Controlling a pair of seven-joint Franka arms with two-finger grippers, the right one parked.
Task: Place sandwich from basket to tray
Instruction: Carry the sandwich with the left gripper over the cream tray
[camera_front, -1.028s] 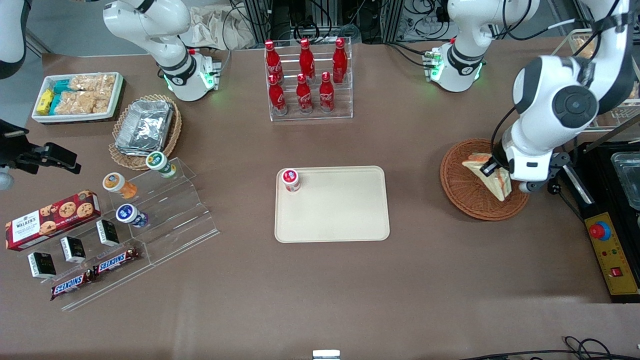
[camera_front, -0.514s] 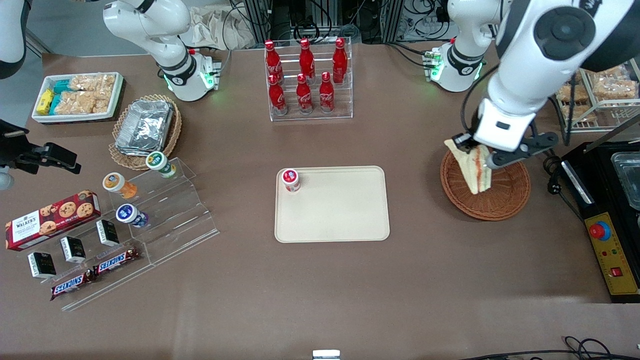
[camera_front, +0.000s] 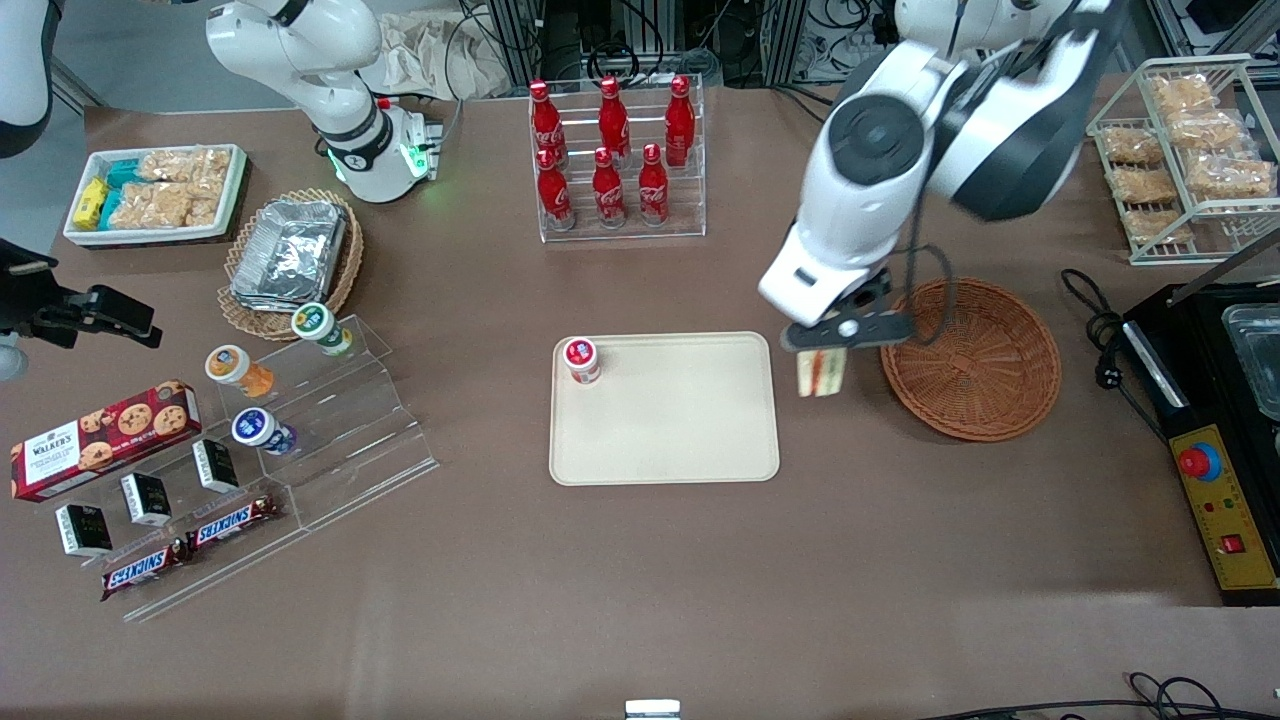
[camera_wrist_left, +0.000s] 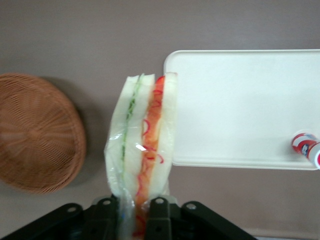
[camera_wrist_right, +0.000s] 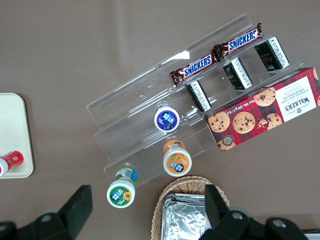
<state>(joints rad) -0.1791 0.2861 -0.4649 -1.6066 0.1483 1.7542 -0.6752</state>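
Observation:
The sandwich (camera_front: 820, 373) (camera_wrist_left: 142, 140), white bread with green and orange-red filling in clear wrap, hangs in the air with my gripper (camera_front: 832, 345) (camera_wrist_left: 134, 220) shut on it. It is held above the table strip between the basket (camera_front: 975, 358) (camera_wrist_left: 35, 132) and the tray (camera_front: 665, 420) (camera_wrist_left: 240, 107), close to the tray's edge. The reddish-brown wicker basket holds nothing. The cream tray lies flat in the middle of the table, with a small red-lidded cup (camera_front: 581, 359) (camera_wrist_left: 305, 146) standing in one corner.
A rack of red cola bottles (camera_front: 612, 160) stands farther from the front camera than the tray. Toward the parked arm's end are a paler basket with a foil container (camera_front: 290, 255), a clear tiered stand (camera_front: 310, 420) and a cookie box (camera_front: 100, 438). A black control box (camera_front: 1215, 480) sits beside the basket.
My gripper lifted the sandwich out of the basket and carried it sideways toward the tray. The basket is left with nothing in it.

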